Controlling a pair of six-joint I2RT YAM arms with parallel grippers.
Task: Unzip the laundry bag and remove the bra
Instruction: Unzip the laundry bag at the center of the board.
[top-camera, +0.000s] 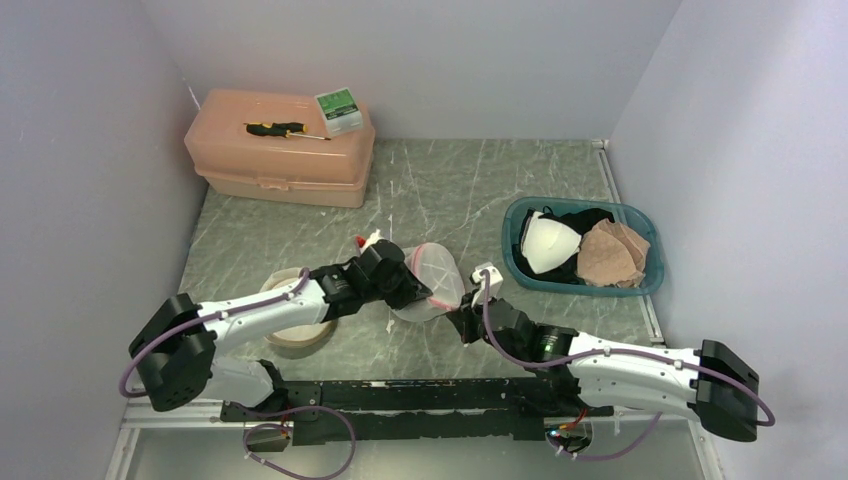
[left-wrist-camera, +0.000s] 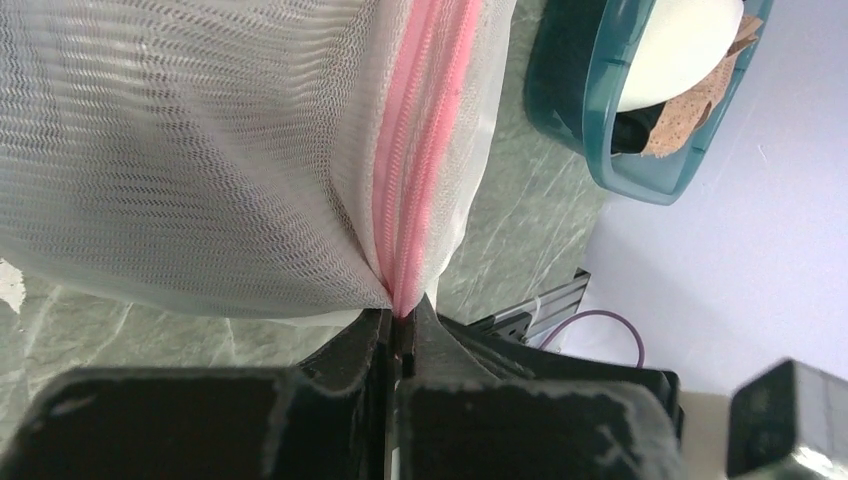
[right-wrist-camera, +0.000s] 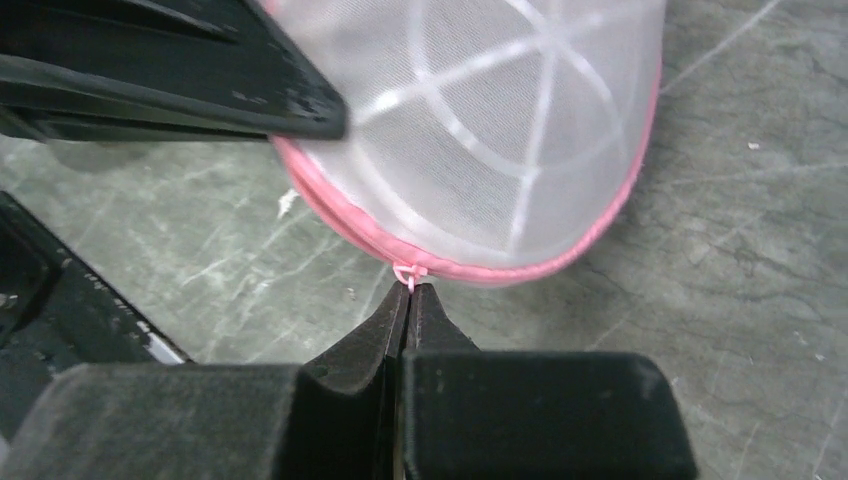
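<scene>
Bag: the mesh bag (top-camera: 430, 280) sat near the middle of the table (top-camera: 440, 180), held between the two arms, its pink zipper (left-wrist-camera: 420, 160) running round the rim and seemingly not yet opened.
Bra: I could not make one out through the mesh; only pale ribs of the bag's frame showed.
Pull tab: a small pink loop (right-wrist-camera: 408, 274) hung at the zipper's edge, right at the right fingertips.
Right gripper: the right gripper (right-wrist-camera: 410, 300) was closed tight, fingers together, apparently pinching that loop.
Left gripper: the left gripper (left-wrist-camera: 403, 325) was also closed, clamped on the zipper seam where mesh gathered into it.
Step in hand: I judged it the start of the unzip.
Doing it well: the left should anchor the seam firmly while the right draws the tab along the curve of the rim, not straight away from it, keeping the tape taut so mesh cannot snag.
Risk: the loop looked tiny; a jerk could slip it free.
Nearby: a teal bin (top-camera: 520, 262) of bras stood to the right.
</scene>
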